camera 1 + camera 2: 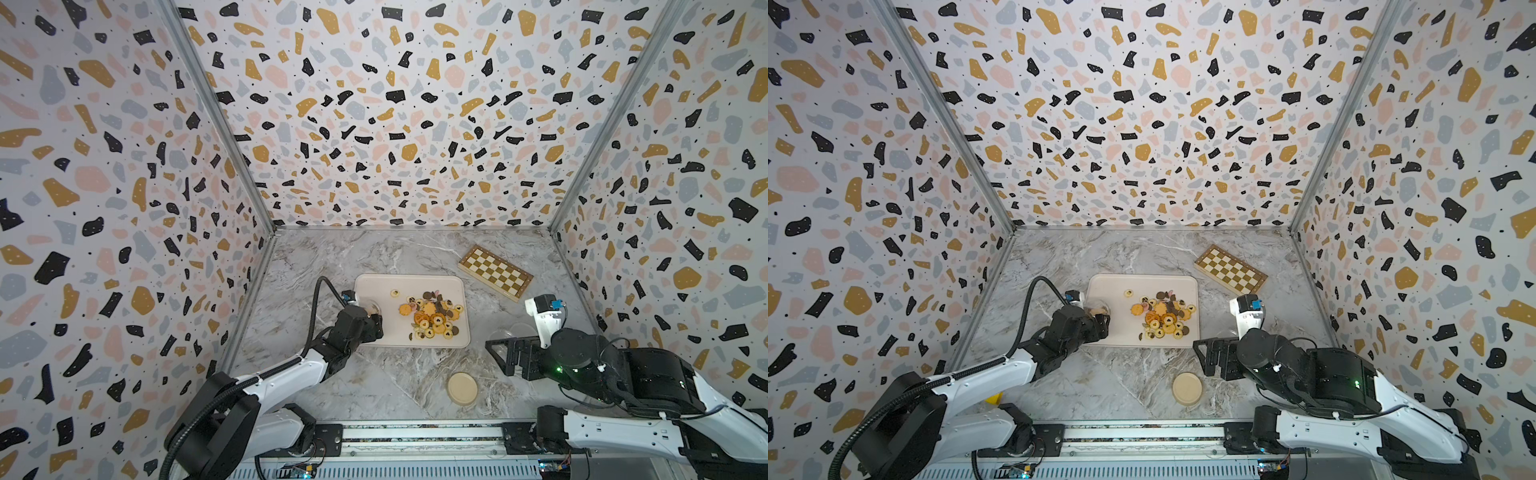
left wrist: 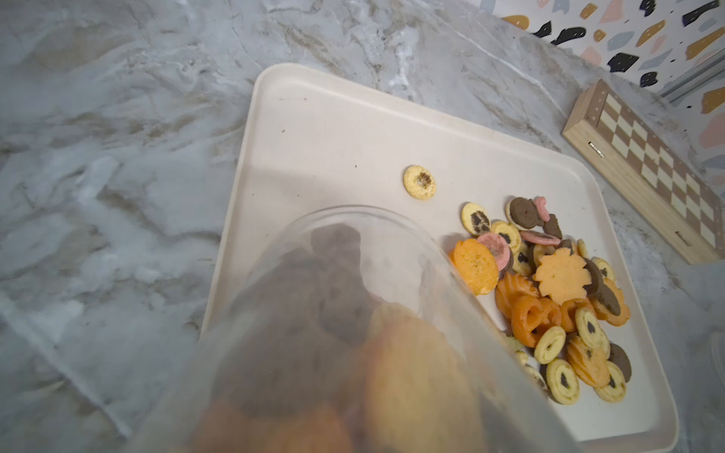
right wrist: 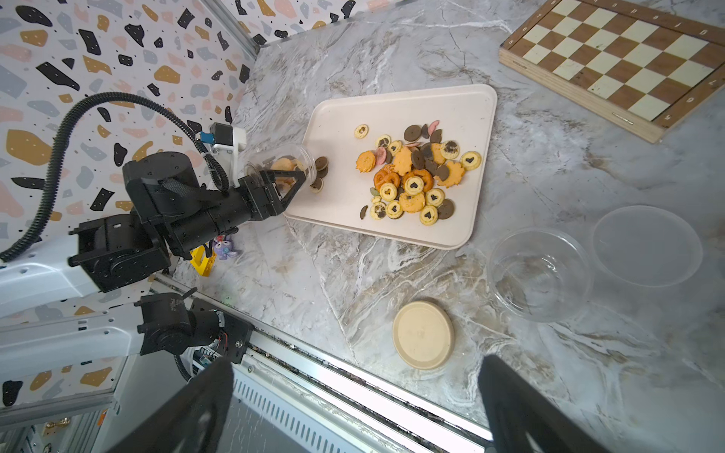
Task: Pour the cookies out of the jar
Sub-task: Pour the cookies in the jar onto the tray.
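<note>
The cookies (image 3: pixel 412 172) lie mostly in a loose heap on the cream tray (image 3: pixel 396 106), out past the jar's mouth and clear of the left jaws. One round biscuit (image 2: pixel 419 182) sits apart from the heap. A handful remain inside the clear jar (image 3: pixel 274 161), golden and dark ones bunched toward its mouth, two or three right at the lip. The jar lies tipped on its side over the end of the tray nearest the left jaws, mouth toward the heap. Those jaws are clamped across its body, parted only by the jar's width.

The pour looks well along but unfinished. To end it cleanly, the base should rise above the mouth, perhaps with a gentle shake, while the mouth stays over the tray so nothing lands on the tabletop (image 3: pixel 353 274). The smooth wall may slip, so the grip should stay firm.

The right jaws gape wide and empty above the tabletop. A beige round lid (image 3: pixel 423 334) lies just ahead of them, with a clear bowl (image 3: pixel 539 274) and a clear flat lid (image 3: pixel 646 246) farther out. A wooden chessboard (image 3: pixel 612 59) lies beyond the tray, its border marks too small to read. No label shows on the jar.
</note>
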### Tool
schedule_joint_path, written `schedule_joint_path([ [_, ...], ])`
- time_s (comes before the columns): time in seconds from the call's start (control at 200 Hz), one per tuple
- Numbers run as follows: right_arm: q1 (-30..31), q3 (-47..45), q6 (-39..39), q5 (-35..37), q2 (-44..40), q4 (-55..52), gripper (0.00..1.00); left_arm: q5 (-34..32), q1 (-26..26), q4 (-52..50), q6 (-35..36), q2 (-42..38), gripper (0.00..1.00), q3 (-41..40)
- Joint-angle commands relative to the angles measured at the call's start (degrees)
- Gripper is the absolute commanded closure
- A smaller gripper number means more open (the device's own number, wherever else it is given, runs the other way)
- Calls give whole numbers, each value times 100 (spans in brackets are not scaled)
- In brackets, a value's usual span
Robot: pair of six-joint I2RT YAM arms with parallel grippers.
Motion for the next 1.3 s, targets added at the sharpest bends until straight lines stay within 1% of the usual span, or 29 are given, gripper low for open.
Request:
schedule_joint_path([
  [0.0,-23,137,80,119,-13,-179,1,-177,30,31,-58,-111,100,372],
  [0.135,-18,119,106,119,-19,-136,1,-160,30,-460,-41,-47,100,703],
  [0.205,-18,132,103,119,-1,-115,1,-241,30,-1031,-106,108,100,1024],
  [0.245,-19,156,87,126,32,-122,1,-201,30,-1373,-30,222,100,1261],
  [0.285,-20,186,81,136,64,-140,1,-107,23,-1506,6,309,100,1377],
  [0.466,-22,120,101,131,61,-43,1,-96,30,-1489,74,560,100,1494],
  [0.561,-16,185,94,119,109,-109,1,76,30,-1411,113,709,100,1563],
  [0.636,-23,167,113,128,79,-150,1,116,30,-1429,69,686,100,1602],
  [0.736,-22,143,141,128,25,-167,1,1,30,-1402,20,576,100,1540],
  [0.956,-18,150,146,146,40,-178,1,67,28,-1839,20,460,100,1746],
  [0.991,-21,165,137,155,60,-184,1,48,30,-2133,-5,460,100,1833],
  [1.066,-22,154,120,163,60,-159,1,69,30,-2328,20,474,100,1953],
  [1.296,-20,149,109,155,100,-138,1,158,30,-2354,40,563,100,1959],
])
